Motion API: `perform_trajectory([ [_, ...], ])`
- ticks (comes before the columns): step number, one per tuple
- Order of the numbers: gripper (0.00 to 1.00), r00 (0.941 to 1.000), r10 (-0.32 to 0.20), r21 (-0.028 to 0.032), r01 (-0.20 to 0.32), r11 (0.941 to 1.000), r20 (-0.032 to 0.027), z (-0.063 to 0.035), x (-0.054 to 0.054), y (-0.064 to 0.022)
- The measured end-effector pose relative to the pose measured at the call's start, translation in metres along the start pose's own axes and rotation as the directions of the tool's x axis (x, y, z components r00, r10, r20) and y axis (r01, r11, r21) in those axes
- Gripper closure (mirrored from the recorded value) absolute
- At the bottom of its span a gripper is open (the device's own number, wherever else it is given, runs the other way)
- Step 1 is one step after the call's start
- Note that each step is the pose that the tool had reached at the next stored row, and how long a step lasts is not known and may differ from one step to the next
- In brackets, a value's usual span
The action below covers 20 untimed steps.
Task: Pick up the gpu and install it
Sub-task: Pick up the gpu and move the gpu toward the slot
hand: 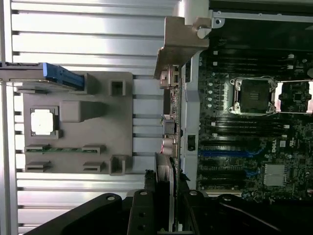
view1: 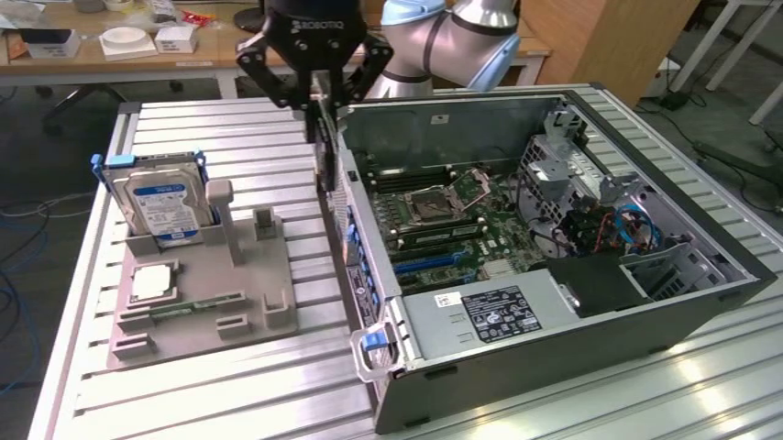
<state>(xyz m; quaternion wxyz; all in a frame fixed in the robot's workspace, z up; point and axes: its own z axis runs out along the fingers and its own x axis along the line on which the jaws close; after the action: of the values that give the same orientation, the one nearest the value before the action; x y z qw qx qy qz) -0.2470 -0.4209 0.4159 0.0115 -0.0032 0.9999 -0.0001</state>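
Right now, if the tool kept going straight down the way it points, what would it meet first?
The gpu held in the tool would lead, and it looks set to land on the slatted table just outside the computer case's side wall; depth is unclear.

A slatted metal table (view1: 245, 403) carries a grey plastic holder (view1: 238, 266) toward the exterior view's left. A hard drive (view1: 159, 203) with a blue and white label stands upright in the holder's far slot. A square silver processor chip (view1: 153, 282) lies flat in a recess, with a narrow green memory stick (view1: 183, 306) just in front of it. Toward the right lies an open computer case (view1: 551, 357), showing a green motherboard (view1: 471, 234), a processor socket (view1: 446, 194), a grey power supply (view1: 490, 312) and red and blue cables (view1: 612, 225). Behind, a wooden desk (view1: 233, 48) holds white boxes (view1: 128, 41).
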Motion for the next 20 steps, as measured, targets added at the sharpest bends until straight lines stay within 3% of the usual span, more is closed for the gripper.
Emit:
perform_trajectory([
  [6,0.73,1.0000,0.000,0.0001,0.000,1.0000,0.0009,0.0021,-0.027,-0.0002],
  [20,0.73,0.9999,0.000,0.0002,0.000,1.0000,0.0167,0.0111,-0.076,-0.0005],
])
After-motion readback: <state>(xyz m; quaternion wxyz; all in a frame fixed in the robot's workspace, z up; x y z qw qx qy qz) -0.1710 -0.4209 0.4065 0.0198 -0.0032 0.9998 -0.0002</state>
